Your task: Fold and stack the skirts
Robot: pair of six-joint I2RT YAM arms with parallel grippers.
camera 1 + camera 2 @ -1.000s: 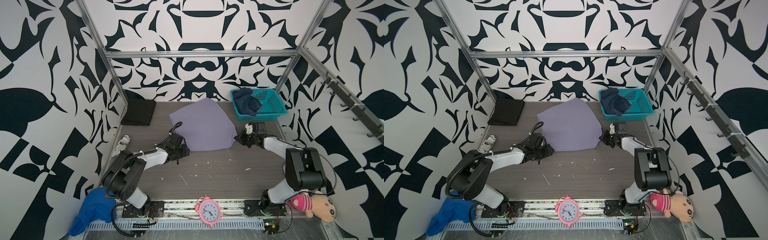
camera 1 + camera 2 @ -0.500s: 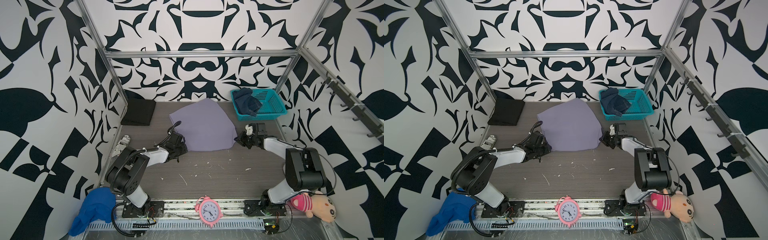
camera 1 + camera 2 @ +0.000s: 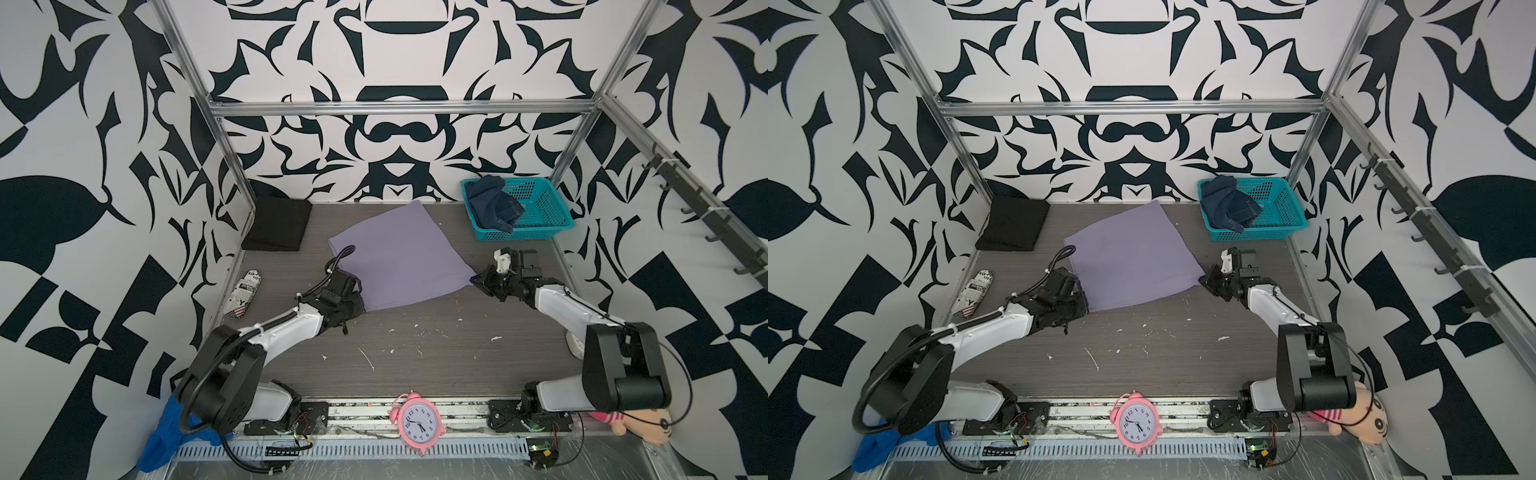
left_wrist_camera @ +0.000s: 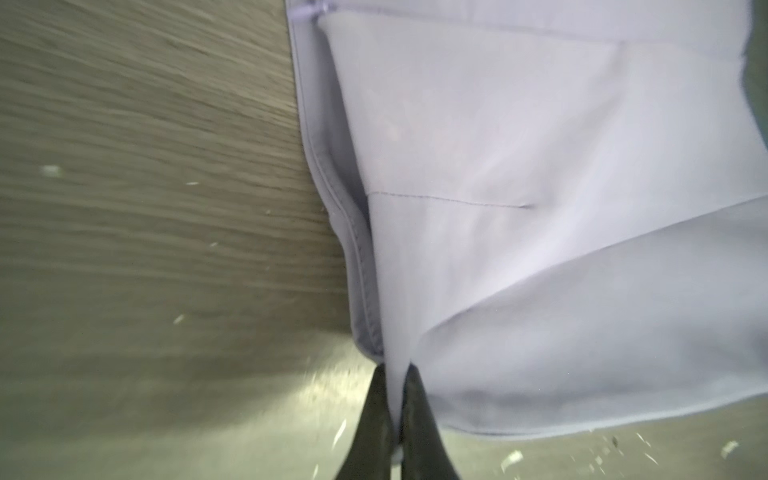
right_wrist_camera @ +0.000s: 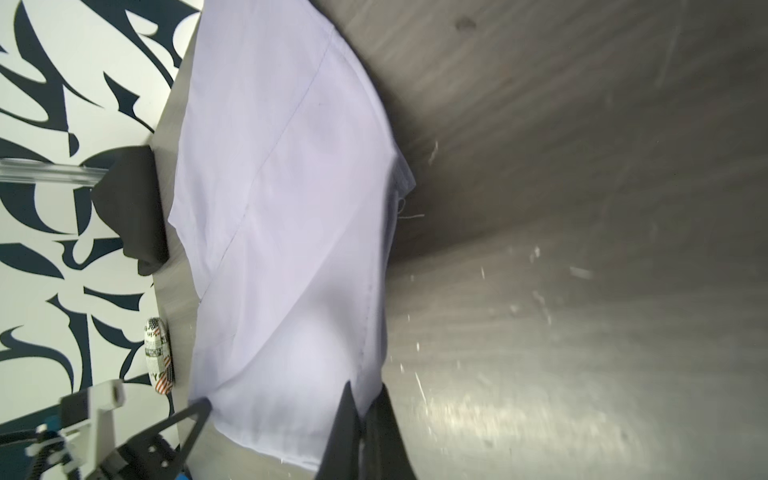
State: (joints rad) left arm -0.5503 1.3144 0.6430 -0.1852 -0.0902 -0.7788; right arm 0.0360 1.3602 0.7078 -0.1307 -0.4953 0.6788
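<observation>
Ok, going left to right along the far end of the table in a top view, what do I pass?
Folded black skirt → spread lavender skirt → teal basket holding the denim skirt.

The left arm (image 3: 286,328) and right arm (image 3: 561,303) are clad in white shells between bulky black joint housings, a black corrugated cable (image 3: 338,257) is looped behind the jaws of the left gripper (image 4: 395,372), and a white bracket (image 3: 503,259) is mounted behind those of the right gripper (image 5: 365,399).
</observation>
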